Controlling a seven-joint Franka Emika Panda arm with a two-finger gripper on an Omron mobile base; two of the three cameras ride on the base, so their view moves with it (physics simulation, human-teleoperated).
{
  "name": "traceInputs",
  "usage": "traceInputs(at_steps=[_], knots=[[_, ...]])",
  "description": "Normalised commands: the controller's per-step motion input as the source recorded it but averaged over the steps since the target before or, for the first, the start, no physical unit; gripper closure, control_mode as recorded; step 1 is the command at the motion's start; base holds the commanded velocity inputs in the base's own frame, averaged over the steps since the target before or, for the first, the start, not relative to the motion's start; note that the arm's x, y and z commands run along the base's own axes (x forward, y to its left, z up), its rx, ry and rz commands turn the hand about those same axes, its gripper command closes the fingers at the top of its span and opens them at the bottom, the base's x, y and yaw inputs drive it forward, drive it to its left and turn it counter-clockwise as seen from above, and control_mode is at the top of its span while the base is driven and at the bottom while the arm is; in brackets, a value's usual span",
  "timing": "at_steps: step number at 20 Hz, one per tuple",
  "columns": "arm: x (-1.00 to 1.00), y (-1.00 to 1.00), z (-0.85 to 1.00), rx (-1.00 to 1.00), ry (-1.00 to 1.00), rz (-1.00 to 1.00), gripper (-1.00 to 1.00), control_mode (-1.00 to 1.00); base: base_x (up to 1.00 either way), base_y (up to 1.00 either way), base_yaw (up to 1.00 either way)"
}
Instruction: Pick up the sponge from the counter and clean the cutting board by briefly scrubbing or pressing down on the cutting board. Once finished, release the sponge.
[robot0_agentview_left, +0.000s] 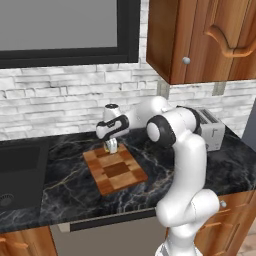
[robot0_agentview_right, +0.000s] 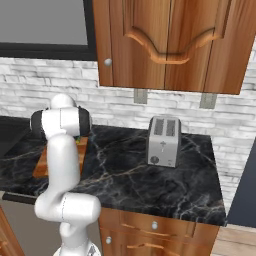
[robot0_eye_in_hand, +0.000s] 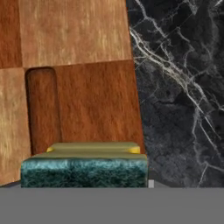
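The cutting board (robot0_agentview_left: 119, 172) lies on the black marble counter (robot0_agentview_left: 65, 186), checkered in light and dark brown. My gripper (robot0_agentview_left: 111, 149) points down at the board's far end, shut on the sponge (robot0_agentview_left: 111, 147). In the hand view the sponge (robot0_eye_in_hand: 85, 168) fills the bottom, green layer nearest and yellow behind it, low over the cutting board (robot0_eye_in_hand: 83, 87) close to the board's edge with the counter (robot0_eye_in_hand: 175, 92). A rounded slot (robot0_eye_in_hand: 41, 109) is cut into the wood beside it. The sponge hides my fingertips there. In the right base view my arm hides most of the cutting board (robot0_agentview_right: 42, 166).
A silver toaster (robot0_agentview_left: 212, 131) (robot0_agentview_right: 164, 141) stands at the right of the counter against the brick wall. A dark sink (robot0_agentview_left: 17, 175) is set in at the left. Wooden wall cabinets (robot0_agentview_right: 170, 42) hang above the toaster.
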Motion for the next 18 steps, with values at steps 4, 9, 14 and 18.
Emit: traceInputs(at_steps=[4, 9, 14, 18], knots=[[-0.1, 0.57, -0.09, 0.0, 0.01, 0.07, 1.0, -1.0, 0.0, 0.0, 0.0], [-0.23, 0.55, -0.04, 0.0, 0.0, 0.05, 1.0, -1.0, 0.0, 0.0, 0.0], [-0.3, 0.49, -0.04, 0.0, 0.0, 0.05, 1.0, -1.0, 0.0, 0.0, 0.0], [-0.48, 0.16, -0.05, 0.0, 0.0, 0.03, 1.0, -1.0, 0.0, 0.0, 0.0]])
